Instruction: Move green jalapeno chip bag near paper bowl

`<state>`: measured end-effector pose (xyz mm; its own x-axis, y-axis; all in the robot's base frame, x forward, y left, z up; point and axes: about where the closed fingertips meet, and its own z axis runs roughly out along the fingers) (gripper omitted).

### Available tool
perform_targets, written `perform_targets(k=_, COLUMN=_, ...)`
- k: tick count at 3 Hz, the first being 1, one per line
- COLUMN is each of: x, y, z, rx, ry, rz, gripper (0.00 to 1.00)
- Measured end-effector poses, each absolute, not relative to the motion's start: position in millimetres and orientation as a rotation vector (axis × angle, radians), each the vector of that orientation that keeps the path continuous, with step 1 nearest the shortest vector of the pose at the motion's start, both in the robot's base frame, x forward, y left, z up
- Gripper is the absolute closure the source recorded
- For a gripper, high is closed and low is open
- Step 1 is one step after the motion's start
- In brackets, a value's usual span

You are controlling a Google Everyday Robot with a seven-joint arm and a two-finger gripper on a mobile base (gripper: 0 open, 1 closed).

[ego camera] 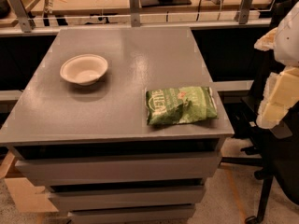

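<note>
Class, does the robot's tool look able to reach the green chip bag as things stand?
Probably yes: the tool sits just right of the table, and the green jalapeno chip bag lies uncovered near that edge.

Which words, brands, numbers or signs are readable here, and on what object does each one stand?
"KETTLE" (seemingly; white, sideways): on the green jalapeno chip bag.
Smaller print on that bag: too blurred to read.
On the paper bowl: none.
On the end effector, at the picture's right edge: none.

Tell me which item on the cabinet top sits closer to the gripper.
The green jalapeno chip bag, lying flat at the front right, nearest the gripper at the picture's right edge; the paper bowl sits far off at the back left.
</note>
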<state>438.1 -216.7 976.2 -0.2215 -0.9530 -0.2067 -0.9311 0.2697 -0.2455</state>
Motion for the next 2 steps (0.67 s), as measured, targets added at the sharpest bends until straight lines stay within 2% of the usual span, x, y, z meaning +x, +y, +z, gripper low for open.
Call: perform_targets(k=2, x=461, y=-199, z=960, rx=-1.771, ry=2.172, rz=-0.031, gripper=0.0)
